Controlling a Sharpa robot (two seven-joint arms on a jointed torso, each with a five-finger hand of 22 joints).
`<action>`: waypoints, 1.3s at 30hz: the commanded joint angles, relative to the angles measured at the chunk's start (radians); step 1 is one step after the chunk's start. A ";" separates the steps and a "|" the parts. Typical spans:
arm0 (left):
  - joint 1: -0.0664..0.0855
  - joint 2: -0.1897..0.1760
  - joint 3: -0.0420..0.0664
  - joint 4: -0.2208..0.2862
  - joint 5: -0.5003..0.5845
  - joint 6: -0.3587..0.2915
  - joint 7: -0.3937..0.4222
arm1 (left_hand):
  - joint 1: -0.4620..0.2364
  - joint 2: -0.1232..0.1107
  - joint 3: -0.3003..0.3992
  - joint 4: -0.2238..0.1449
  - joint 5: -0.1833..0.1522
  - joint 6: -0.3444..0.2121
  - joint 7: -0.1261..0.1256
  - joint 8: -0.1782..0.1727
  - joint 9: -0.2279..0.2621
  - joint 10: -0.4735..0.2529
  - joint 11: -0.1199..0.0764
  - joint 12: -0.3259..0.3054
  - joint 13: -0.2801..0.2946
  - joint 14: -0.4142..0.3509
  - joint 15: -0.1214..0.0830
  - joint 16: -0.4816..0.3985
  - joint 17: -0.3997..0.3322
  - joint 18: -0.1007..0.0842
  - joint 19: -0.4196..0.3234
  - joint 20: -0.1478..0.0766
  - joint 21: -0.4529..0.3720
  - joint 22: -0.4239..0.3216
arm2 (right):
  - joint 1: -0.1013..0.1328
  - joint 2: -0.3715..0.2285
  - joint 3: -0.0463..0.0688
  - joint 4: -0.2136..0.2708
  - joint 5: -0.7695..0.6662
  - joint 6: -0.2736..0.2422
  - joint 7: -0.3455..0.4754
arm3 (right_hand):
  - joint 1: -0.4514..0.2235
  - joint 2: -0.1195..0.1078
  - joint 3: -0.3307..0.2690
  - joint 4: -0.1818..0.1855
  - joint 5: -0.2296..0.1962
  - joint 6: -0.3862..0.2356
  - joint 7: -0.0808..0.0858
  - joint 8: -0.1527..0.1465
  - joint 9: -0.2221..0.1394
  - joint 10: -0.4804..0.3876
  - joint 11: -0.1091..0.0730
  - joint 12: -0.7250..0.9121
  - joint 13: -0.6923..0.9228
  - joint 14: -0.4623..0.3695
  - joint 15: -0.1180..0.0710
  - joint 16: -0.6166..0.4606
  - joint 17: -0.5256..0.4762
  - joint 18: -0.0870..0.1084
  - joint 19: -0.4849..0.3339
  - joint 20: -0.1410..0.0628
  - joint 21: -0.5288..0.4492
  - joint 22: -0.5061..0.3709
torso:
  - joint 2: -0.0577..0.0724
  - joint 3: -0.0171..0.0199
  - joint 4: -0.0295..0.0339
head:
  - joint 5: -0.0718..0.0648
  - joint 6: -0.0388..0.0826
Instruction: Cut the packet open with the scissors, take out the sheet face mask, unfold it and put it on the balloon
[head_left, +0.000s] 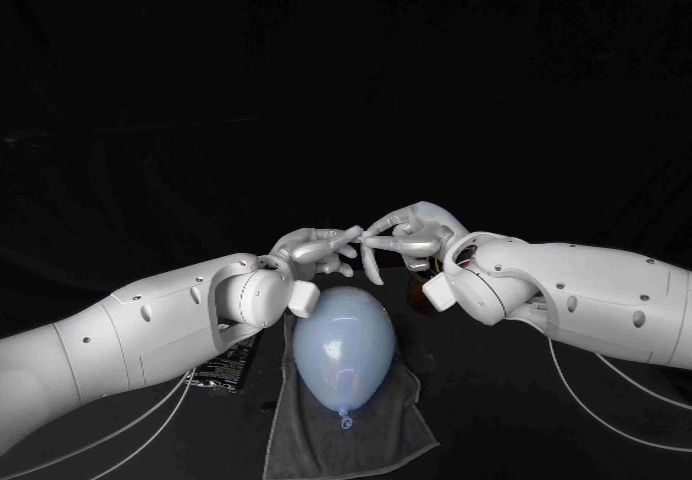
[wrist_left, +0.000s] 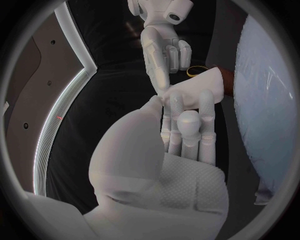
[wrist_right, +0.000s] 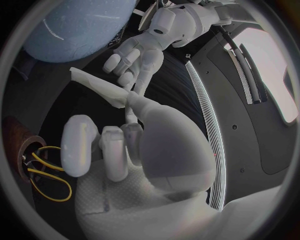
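The sheet face mask (wrist_right: 97, 85) is being pinched by right robot hand, and left robot hand (head_left: 317, 250) is closing on it; tearing would be risked through uneven pulling.

Pale blue balloon (head_left: 343, 345), dark grey towel (head_left: 361, 435), white sheet mask (wrist_right: 100, 89), yellow-handled scissors (wrist_right: 50, 177), black white-printed packet (head_left: 231, 368), black table (head_left: 490, 450).

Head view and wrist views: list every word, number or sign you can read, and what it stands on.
No text can be read.
On the packet: pale specks of print, too small to read.
On the balloon and the sheet mask: no marks show.
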 joint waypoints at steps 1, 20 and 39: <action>0.001 0.001 0.001 0.003 -0.015 0.012 0.012 | 0.007 -0.004 0.006 0.002 -0.001 0.003 -0.005 0.004 0.001 0.001 -0.006 0.006 0.001 -0.001 -0.005 0.004 0.001 0.013 -0.007 -0.001 0.007 0.002 | 0.000 0.001 0.001 0.000 -0.012 0.016 0.000 | 0.003 0.009 0.005 0.002 0.003 0.007 -0.002 0.004 0.001 0.039 -0.006 0.003 0.167 0.106 -0.007 0.004 0.263 0.004 -0.001 -0.006 -0.004 0.180 | 0.000 -0.0001 0.0001 | 0.000 0.000; 0.001 -0.004 0.001 0.002 -0.016 0.009 0.030 | -0.023 -0.061 0.537 -0.179 -0.001 -0.010 0.008 0.046 0.066 0.021 0.002 -0.038 -0.019 -0.006 -0.001 0.010 -0.009 0.014 -0.070 -0.018 0.134 0.094 | 0.000 -0.004 0.001 -0.001 -0.014 0.010 0.002 | -0.001 0.007 0.011 -0.001 0.003 0.005 -0.002 0.009 0.003 0.039 -0.006 0.004 0.168 0.106 -0.007 0.004 0.263 0.004 0.000 -0.006 -0.003 0.181 | 0.000 0.0002 0.0000 | 0.000 -0.001; 0.001 -0.016 0.002 -0.010 -0.050 0.017 0.030 | -0.074 -0.060 0.580 -0.231 -0.001 -0.018 0.007 0.063 0.091 0.022 0.001 -0.033 -0.013 0.001 -0.002 0.022 0.008 0.015 -0.076 -0.018 0.149 0.102 | 0.000 -0.022 0.001 -0.007 0.012 -0.001 0.011 | -0.008 0.002 0.015 -0.005 0.003 -0.003 -0.002 0.014 0.005 0.028 -0.006 -0.017 0.152 0.106 -0.007 0.004 0.263 0.006 -0.005 -0.006 -0.014 0.178 | 0.000 0.0011 0.0005 | 0.001 -0.001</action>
